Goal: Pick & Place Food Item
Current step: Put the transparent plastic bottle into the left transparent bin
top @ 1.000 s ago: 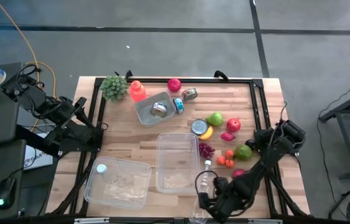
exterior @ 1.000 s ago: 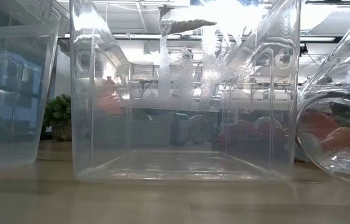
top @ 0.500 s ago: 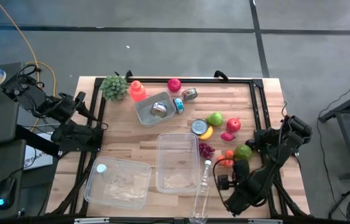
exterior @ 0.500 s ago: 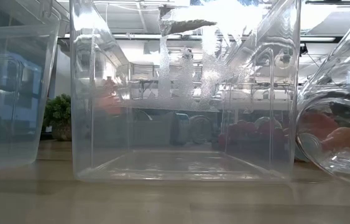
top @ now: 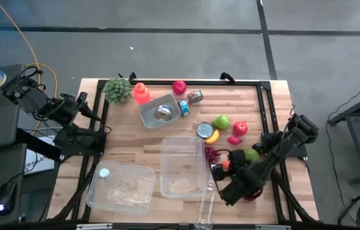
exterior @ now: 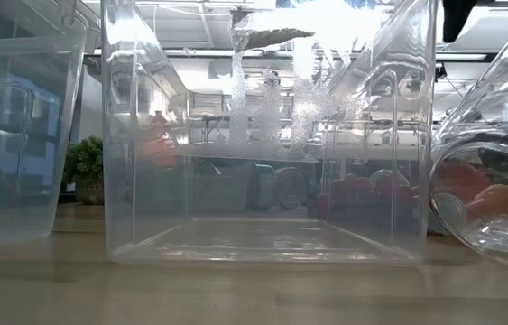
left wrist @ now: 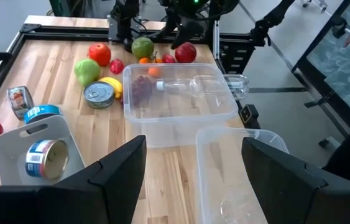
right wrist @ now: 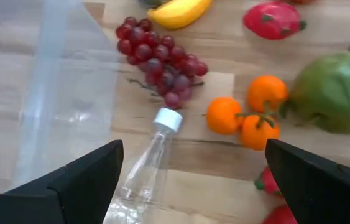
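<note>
On the worktop (top: 135, 140): three bins (top: 183, 166), some bottles (top: 208, 198). Right claw (top: 221, 172), open, at 4 o'clock; its wrist view alone shows three oranges (right wrist: 224, 116). Left claw (left wrist: 190, 168) open.

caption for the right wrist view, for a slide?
Open right gripper hovers over a lying clear bottle, with red grapes, oranges and a banana beyond.

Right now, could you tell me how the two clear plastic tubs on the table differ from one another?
The middle tub is narrower and looks empty; the left tub is wider and has a small round white thing in one corner. The middle tub has a plastic bottle lying along its right side, while the left tub has nothing beside it but the middle tub. Both are clear, open-topped, and sit upright at the table's near edge.
</note>
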Motion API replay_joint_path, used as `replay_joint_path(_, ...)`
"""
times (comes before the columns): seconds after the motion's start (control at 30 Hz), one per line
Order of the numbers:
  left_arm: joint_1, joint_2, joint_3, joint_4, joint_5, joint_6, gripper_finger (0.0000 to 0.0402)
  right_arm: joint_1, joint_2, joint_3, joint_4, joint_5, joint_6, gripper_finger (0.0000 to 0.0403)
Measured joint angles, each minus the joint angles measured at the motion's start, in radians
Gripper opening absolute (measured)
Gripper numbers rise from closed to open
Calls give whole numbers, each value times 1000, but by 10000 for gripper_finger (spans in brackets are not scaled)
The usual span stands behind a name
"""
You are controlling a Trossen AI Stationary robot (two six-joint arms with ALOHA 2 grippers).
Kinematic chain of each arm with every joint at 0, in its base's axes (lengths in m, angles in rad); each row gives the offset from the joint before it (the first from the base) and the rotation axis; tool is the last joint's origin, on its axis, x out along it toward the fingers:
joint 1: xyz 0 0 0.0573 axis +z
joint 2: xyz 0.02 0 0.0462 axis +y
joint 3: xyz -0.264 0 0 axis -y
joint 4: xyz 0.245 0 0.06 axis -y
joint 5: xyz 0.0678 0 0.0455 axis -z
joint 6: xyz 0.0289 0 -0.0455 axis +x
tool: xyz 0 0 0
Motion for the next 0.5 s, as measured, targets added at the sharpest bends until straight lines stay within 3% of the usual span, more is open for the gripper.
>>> replay_joint_path(0.37,0,0,0,0,2,-2,257,-70,2,0,256,-15,-351,382)
replay_joint_path(0.5,0,0,0,0,1,-2,257,-82,2,0,249,-11,-406,382)
